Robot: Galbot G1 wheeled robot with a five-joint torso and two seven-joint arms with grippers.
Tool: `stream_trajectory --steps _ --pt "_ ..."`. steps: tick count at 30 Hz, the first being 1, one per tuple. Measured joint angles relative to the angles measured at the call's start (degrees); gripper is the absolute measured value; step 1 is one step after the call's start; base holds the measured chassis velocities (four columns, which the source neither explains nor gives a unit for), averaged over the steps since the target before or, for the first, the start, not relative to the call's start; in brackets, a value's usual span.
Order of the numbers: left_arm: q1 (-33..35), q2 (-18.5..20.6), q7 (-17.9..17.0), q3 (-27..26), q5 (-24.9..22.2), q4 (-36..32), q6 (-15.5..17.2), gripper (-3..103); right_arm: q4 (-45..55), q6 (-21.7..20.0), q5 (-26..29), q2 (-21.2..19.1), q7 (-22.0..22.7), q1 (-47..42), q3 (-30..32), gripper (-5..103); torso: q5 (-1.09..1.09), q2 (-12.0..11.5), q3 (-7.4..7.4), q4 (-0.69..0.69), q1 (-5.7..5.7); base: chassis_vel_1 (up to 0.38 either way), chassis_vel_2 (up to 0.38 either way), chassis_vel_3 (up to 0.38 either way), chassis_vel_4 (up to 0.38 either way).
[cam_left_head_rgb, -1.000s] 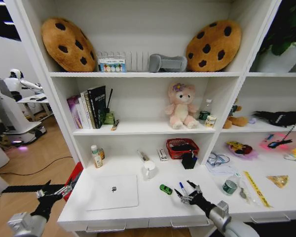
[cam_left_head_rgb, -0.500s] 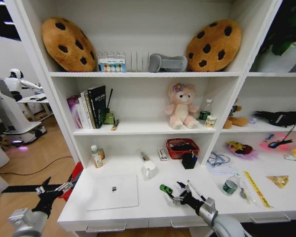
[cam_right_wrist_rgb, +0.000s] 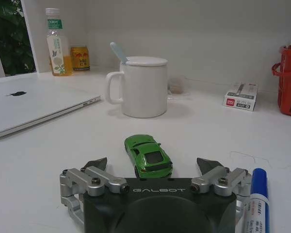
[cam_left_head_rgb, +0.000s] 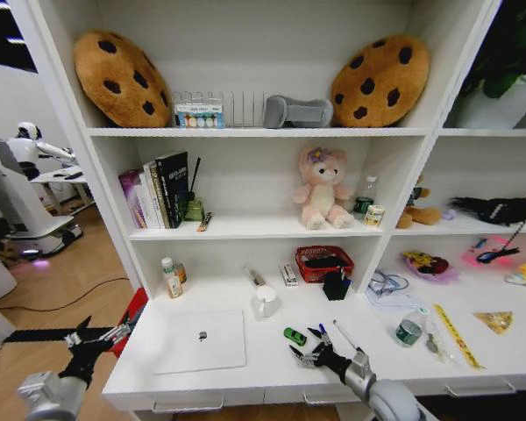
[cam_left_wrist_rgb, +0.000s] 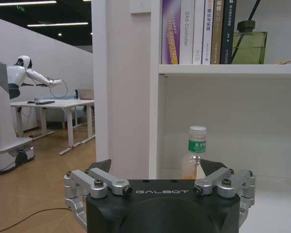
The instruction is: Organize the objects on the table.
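A silver laptop (cam_left_head_rgb: 200, 340) lies closed on the white table (cam_left_head_rgb: 245, 375), left of centre. The tiny green toy car (cam_left_head_rgb: 294, 336) stands to its right, with two white marker pens (cam_left_head_rgb: 344, 335) just beyond. My right gripper (cam_left_head_rgb: 305, 355) hovers low over the table in front of the car, open. In the right wrist view the car (cam_right_wrist_rgb: 148, 155) sits just ahead of and between the open fingers of this gripper (cam_right_wrist_rgb: 151, 165), apart from them, and the blue-capped marker (cam_right_wrist_rgb: 258, 194) lies beside one finger. My left gripper (cam_left_head_rgb: 92, 338) hangs open off the table's left end.
A white mug (cam_right_wrist_rgb: 138, 87) with a spoon stands behind the car, a red basket (cam_left_head_rgb: 323, 262) and a small box (cam_right_wrist_rgb: 240, 96) farther back. A drink bottle (cam_left_wrist_rgb: 194, 153) stands at the back left. Shelves rise behind; clutter fills the table's right end.
My right gripper has moved left from over the pens to stand in front of the green car. The left arm has hardly moved.
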Motion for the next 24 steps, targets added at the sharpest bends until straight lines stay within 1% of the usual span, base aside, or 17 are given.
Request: stream_trajectory --steps 4,6,7,10,11,13,14,15,16,17,18,21,22,24 --pt "0.0 0.0 0.0 0.0 0.0 0.0 0.0 100 0.0 -0.3 0.0 0.1 0.2 0.2 -0.2 101 0.00 0.0 0.00 0.00 0.00 0.000 0.000 0.000 0.000" --pt "0.0 0.0 0.0 0.1 0.0 0.0 0.0 100 -0.5 -0.4 -0.3 0.2 0.2 0.6 -0.4 92 0.00 0.0 0.00 0.00 0.00 0.000 0.000 0.000 0.000" --pt "0.0 0.0 0.0 0.1 0.0 0.0 0.0 100 -0.5 -0.4 -0.3 0.2 0.2 0.6 -0.4 92 0.00 0.0 0.00 0.00 0.00 0.000 0.000 0.000 0.000" --pt "-0.1 -0.1 0.0 0.1 0.0 0.1 0.0 100 -0.7 -0.3 -0.2 0.3 0.2 1.1 -0.9 77 0.00 0.0 -0.01 0.00 0.00 0.000 0.000 0.000 0.000" --pt "-0.1 -0.1 0.0 0.1 0.0 0.1 0.0 100 -0.7 -0.3 -0.2 0.3 0.2 1.1 -0.9 77 0.00 0.0 -0.01 0.00 0.00 0.000 0.000 0.000 0.000" --pt "0.0 -0.1 0.0 0.1 -0.1 0.2 -0.1 100 -0.7 -0.4 -0.1 0.4 0.3 1.3 -1.1 66 0.00 0.0 0.00 0.00 0.00 0.000 0.000 0.000 0.000" --pt "0.0 -0.1 0.0 0.1 -0.1 0.2 -0.1 100 -0.7 -0.4 -0.1 0.4 0.3 1.3 -1.1 66 0.00 0.0 0.00 0.00 0.00 0.000 0.000 0.000 0.000" --pt "0.0 -0.1 0.0 0.1 -0.2 0.2 -0.1 100 -0.7 -0.5 -0.1 0.5 0.4 1.3 -1.2 60 0.00 0.0 0.00 0.00 0.00 0.000 0.000 0.000 0.000" --pt "0.0 -0.1 0.0 0.1 -0.2 0.3 -0.1 100 -0.7 -0.5 -0.1 0.5 0.4 1.3 -1.3 60 0.00 0.0 -0.01 0.00 0.00 0.000 0.000 0.000 0.000" --pt "0.0 -0.1 0.0 0.1 -0.3 0.3 -0.2 100 -0.6 -0.5 -0.1 0.6 0.4 1.3 -1.3 54 0.00 0.0 -0.01 0.00 0.00 0.000 0.000 0.000 0.000" --pt "0.0 -0.1 0.0 0.1 -0.3 0.3 -0.2 100 -0.6 -0.5 -0.1 0.6 0.4 1.3 -1.3 54 0.00 0.0 -0.01 0.00 0.00 0.000 0.000 0.000 0.000" --pt "-0.1 0.1 0.1 0.0 -0.7 0.3 -0.2 100 -0.2 -0.7 -0.1 0.6 0.5 1.1 -1.1 38 0.00 0.0 0.00 0.00 0.00 0.000 0.000 0.000 0.000" --pt "-0.2 0.1 0.1 0.0 -0.7 0.3 -0.2 100 0.0 -0.7 -0.1 0.6 0.5 1.0 -1.0 36 0.00 0.0 0.00 0.00 0.00 0.000 0.000 0.000 0.000" --pt "-0.3 0.1 0.0 0.2 -0.7 0.3 -0.2 100 0.1 -0.8 -0.1 0.6 0.5 0.9 -0.8 36 0.00 0.0 0.00 0.00 0.00 0.000 0.000 0.000 0.000"
